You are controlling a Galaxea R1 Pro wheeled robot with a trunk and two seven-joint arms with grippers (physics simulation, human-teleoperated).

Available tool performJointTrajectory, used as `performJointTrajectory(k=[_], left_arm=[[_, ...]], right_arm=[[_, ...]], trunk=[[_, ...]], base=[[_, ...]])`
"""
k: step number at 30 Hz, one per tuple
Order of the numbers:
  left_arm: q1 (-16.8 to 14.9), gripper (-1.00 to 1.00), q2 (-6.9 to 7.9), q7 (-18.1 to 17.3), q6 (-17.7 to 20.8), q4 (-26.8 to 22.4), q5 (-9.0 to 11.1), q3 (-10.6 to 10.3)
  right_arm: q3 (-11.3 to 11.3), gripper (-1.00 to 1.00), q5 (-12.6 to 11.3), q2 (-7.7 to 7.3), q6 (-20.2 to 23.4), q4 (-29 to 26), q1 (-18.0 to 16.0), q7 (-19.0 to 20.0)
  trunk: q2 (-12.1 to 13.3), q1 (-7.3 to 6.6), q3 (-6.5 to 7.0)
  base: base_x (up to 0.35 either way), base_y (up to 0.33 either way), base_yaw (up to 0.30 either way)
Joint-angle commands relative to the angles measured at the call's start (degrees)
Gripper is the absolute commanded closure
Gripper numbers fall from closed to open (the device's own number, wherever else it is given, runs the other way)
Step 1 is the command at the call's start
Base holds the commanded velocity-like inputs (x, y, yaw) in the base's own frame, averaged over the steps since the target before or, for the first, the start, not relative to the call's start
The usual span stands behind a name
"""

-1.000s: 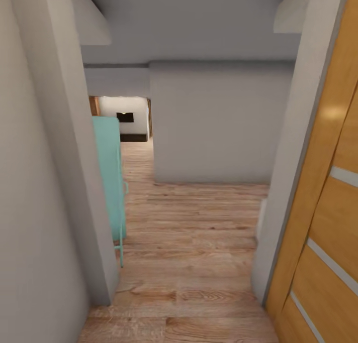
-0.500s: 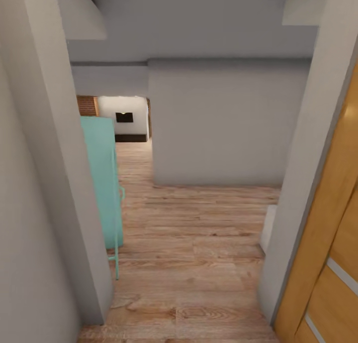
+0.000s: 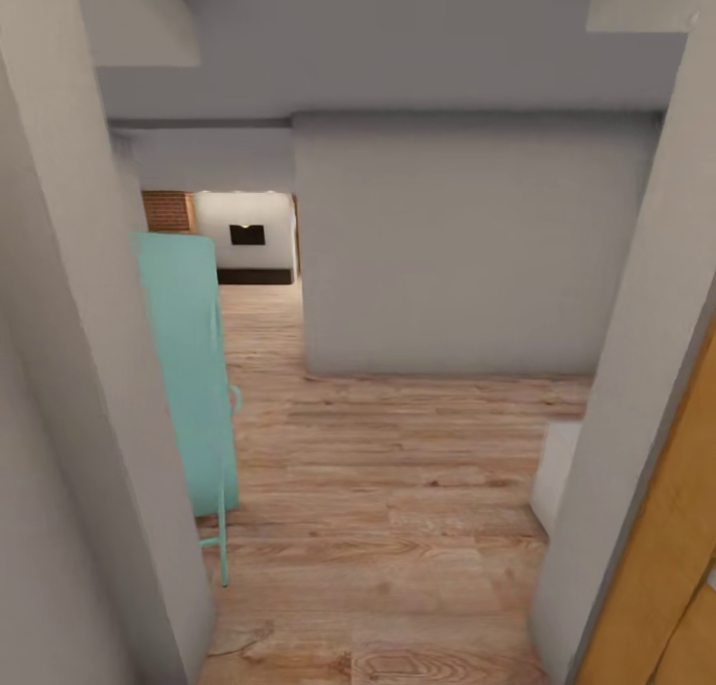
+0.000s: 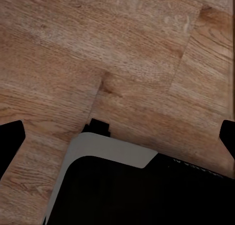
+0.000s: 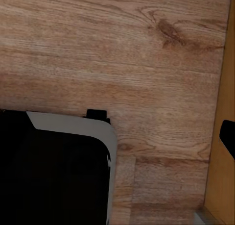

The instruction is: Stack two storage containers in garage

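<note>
Hallway planks are stretching ahead toward the living room, glimpsed at upper left past a folded teal ironing board. No containers are appearing yet. Both grippers are hanging over floorboards, fingertips spread wide, carrying nothing, presumably tucked for driving.

- No text, label, brand, number or sign can be read in any of the views.
- In the left wrist view, a thin line of pale marks runs along the upper edge of the black robot base, at about 4 o'clock in that picture; it is too small and blurred to make out as letters.
- The walls, the wooden door and the plank floor carry no writing.
</note>
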Motion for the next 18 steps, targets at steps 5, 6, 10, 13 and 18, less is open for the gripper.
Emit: performJointTrajectory(k=[5,6,10,13,18], left_arm=[[-0.04,-1.0,0.01,0.12,-0.16,0.02,0.3,-0.23],[-0.04,-1.0,0.0,0.12,-0.16,0.02,0.3,-0.23],[-0.04,-1.0,-0.01,0.12,-0.16,0.02,0.29,-0.23],[-0.04,-1.0,-0.01,0.12,-0.16,0.02,0.3,-0.23],[-0.04,-1.0,-0.05,0.12,-0.16,0.02,0.24,-0.23]], right_arm=[[0.49,-1.0,-0.38,0.05,-0.25,0.13,-0.06,-0.03],[0.49,-1.0,-0.38,0.04,-0.25,0.13,-0.06,-0.03],[0.49,-1.0,-0.38,0.03,-0.25,0.13,-0.06,-0.03],[0.49,-1.0,-0.38,0.03,-0.25,0.17,-0.06,-0.03],[0.49,-1.0,-0.38,0.03,-0.25,0.14,-0.06,-0.03]], trunk=[[-0.04,0.04,-0.08],[-0.04,0.04,-0.08],[-0.04,0.04,-0.08],[-0.04,0.04,-0.08],[-0.04,0.04,-0.08]], base=[[0.326,0.0,0.0],[0.327,0.0,0.0],[0.327,0.0,0.0],[0.327,0.0,0.0],[0.327,0.0,0.0]])
